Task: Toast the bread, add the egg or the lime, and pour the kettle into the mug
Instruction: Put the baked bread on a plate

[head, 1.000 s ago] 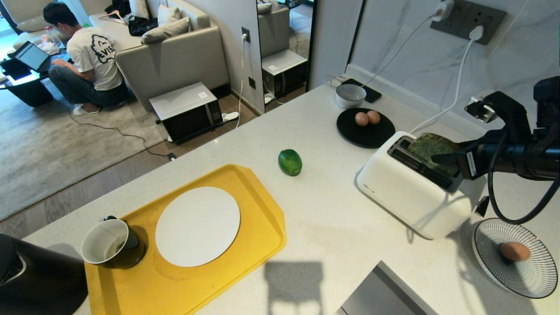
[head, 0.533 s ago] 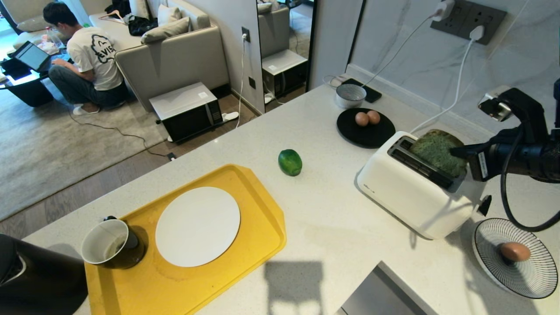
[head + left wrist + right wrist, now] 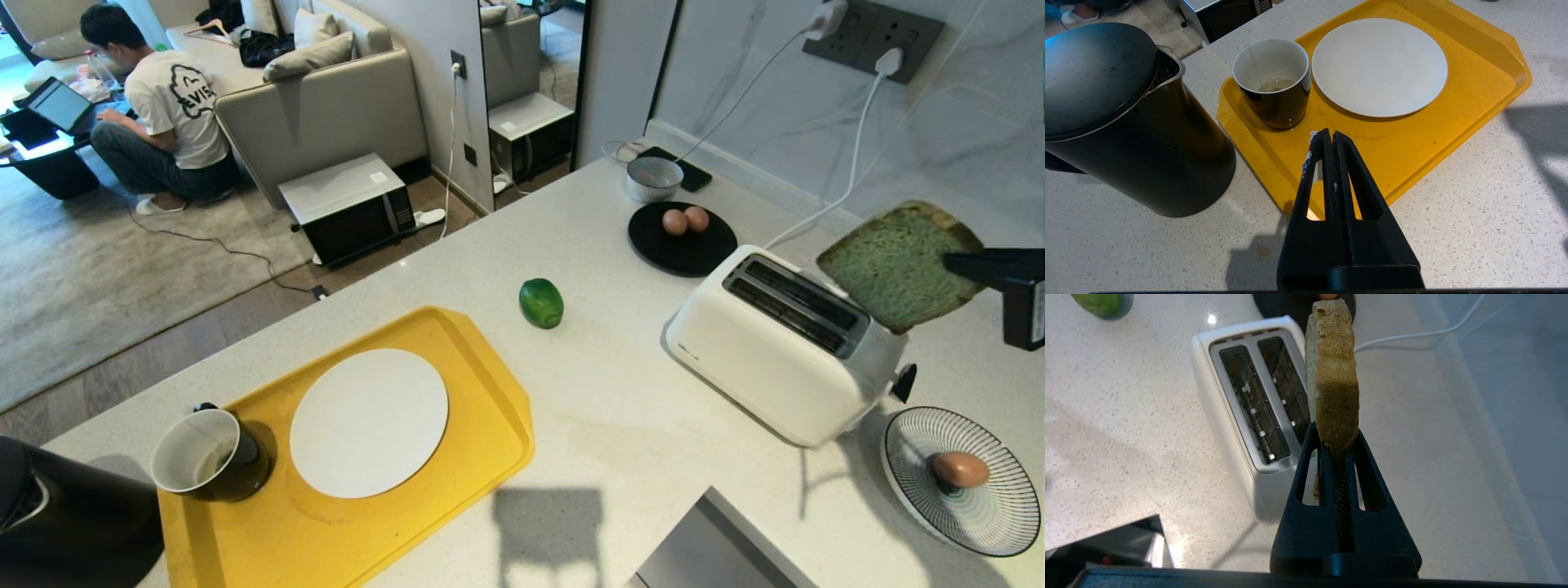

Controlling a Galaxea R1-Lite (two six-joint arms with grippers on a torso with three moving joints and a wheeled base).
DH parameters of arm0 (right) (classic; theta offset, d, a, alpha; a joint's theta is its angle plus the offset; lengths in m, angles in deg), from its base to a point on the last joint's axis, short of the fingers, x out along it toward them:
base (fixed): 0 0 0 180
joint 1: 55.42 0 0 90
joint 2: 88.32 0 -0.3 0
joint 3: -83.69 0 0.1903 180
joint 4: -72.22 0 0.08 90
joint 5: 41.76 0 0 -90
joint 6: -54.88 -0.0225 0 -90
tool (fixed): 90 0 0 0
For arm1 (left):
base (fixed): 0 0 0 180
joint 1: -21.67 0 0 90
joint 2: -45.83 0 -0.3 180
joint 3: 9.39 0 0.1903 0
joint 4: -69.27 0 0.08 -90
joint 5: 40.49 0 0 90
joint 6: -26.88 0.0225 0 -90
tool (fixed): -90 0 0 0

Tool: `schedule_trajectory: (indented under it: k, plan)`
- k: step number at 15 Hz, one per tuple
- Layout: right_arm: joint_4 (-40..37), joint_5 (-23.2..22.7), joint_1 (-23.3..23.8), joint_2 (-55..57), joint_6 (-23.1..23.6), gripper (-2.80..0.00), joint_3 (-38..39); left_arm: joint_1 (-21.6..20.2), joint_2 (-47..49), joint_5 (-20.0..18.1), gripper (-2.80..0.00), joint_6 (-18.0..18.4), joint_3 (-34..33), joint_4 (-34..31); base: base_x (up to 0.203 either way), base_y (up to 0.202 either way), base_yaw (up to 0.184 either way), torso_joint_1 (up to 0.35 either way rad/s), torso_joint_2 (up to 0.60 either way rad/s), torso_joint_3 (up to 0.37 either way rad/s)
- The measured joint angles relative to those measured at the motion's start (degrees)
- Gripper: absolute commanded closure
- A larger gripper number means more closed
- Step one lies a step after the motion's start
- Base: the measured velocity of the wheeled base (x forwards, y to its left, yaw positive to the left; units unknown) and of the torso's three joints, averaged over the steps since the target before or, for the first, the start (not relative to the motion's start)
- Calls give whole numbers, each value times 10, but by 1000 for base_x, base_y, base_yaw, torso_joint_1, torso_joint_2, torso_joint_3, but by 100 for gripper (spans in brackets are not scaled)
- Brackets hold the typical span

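Head view: thick slice of green-crumbed, brown-crusted bread [image 3: 896,263] clear of the white two-slot toaster [image 3: 784,347], held up in the air just past the toaster's far end, pinched at one edge by the right pincer [image 3: 967,265] entering from the right margin. Both slots empty. Toasting stage judged over (browning not readable here); bread not yet on the round white plate [image 3: 369,422] of the yellow plastic tray [image 3: 490,457]. Glossy green lime [image 3: 541,303] alone on the speckled white table [image 3: 604,457], between tray and toaster, untouched. Small dark mug [image 3: 208,456] with white inside on the tray's near-left corner; tall matte-black kettle [image 3: 57,523] at the lower left corner, near the table's edge. Open table between toaster and tray, only the lime near that path.

Left wrist view: left pincer [image 3: 1329,141] clenched on nothing, hovering over the tray's rim. Kettle [image 3: 1126,122] upright, lid on, just beside the tray; mug [image 3: 1271,81] touching or nearly touching the plate [image 3: 1380,67]. Something pale at the mug's bottom, too unclear to name. Pour judged not done.

Right wrist view: right pincer [image 3: 1337,435] grasping the bread [image 3: 1333,375] edge-on, above and beside the toaster [image 3: 1249,416].
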Motion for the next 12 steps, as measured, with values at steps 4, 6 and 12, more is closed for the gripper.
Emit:
schedule_trajectory:
  k: [4,6,12]
  plan:
    - [0,40,0,-88,0,0,10,0,0,0,0,0,0,0,0,0,0,0,0,0]
    - [0,56,0,-114,0,0,19,0,0,0,0,0,0,0,0,0,0,0,0,0]
    - [3,57,0,-139,-2,0,23,0,0,0,0,0,0,0,0,0,0,70,-126,-56]
